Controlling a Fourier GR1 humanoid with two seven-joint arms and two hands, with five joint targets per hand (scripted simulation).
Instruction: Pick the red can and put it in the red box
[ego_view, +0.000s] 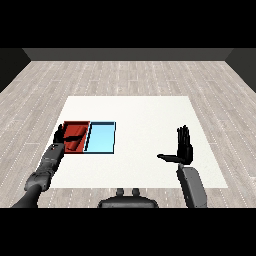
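Meanwhile the left hand (60, 134) lay over the red tray (76, 136), its fingers too dark to read. Beside it sat the blue tray (101, 138). Well apart, the right hand (184, 147) stood spread above the table (140, 115).

No readable text anywhere (trays, table, hands all unmarked).

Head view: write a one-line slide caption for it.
Left robot hand reaches over the red tray beside the light blue tray; right robot hand hangs open above the white table.
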